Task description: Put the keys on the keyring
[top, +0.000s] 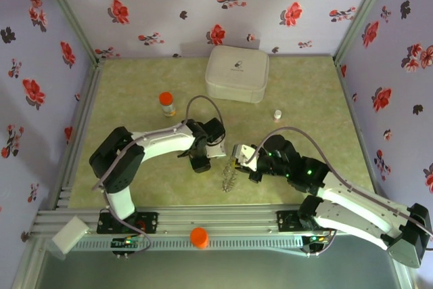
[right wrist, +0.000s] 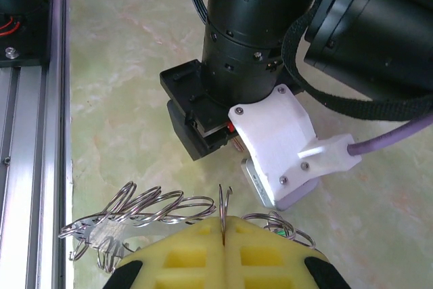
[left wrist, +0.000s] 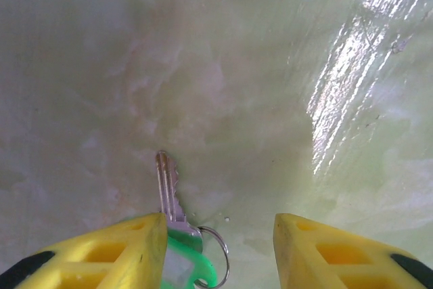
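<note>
Key [left wrist: 173,209], one, green-headed, under spread left claw [left wrist: 219,218]; right claw [right wrist: 223,223] pressed together, pinching one keyring [right wrist: 221,202].

Site: a robot test cell of the lab kind. You stand at a boxed enclosure with walls [top: 203,5] papered in lilac with red and black flowers, framed by bare aluminium corner posts [top: 70,11]. The surface [top: 311,99] is a pale green marbled sheet. A slotted aluminium rail [top: 223,220] at your near edge carries two bolted arm bases [top: 125,221], with exposed cable [top: 203,99]. Loose props: a white zip case [top: 237,74], an orange-capped bottle [top: 166,103], a small white vial [top: 277,114].
</note>
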Robot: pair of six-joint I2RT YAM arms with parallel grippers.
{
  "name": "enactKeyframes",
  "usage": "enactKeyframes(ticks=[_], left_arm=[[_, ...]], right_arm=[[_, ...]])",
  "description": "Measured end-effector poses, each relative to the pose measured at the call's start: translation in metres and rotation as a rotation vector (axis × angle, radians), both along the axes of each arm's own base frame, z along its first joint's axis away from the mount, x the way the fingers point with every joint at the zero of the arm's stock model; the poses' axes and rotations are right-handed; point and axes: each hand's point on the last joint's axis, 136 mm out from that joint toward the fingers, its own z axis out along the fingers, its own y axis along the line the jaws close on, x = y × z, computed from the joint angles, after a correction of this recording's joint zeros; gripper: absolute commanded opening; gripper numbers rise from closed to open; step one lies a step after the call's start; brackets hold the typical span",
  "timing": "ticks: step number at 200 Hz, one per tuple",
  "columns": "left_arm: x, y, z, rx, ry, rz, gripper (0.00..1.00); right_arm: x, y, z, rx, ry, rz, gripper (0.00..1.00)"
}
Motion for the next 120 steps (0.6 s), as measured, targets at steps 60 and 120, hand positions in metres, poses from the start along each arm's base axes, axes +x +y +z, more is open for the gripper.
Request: enactKeyframes(ticks=[60,120], left_arm=[[0.0056,0.0036,-0.0056,0.043,-0.016,-0.001,0.33],[0.0070,0.0080,-0.0063,0.066,-0.025,0.000,0.35]], right_arm=[[-0.0006,0.0003,0.0002,0.002,0.001,0.003,0.00],[-0.0007,0.0003,0.0001,0.001,0.002,0.004,0.00]])
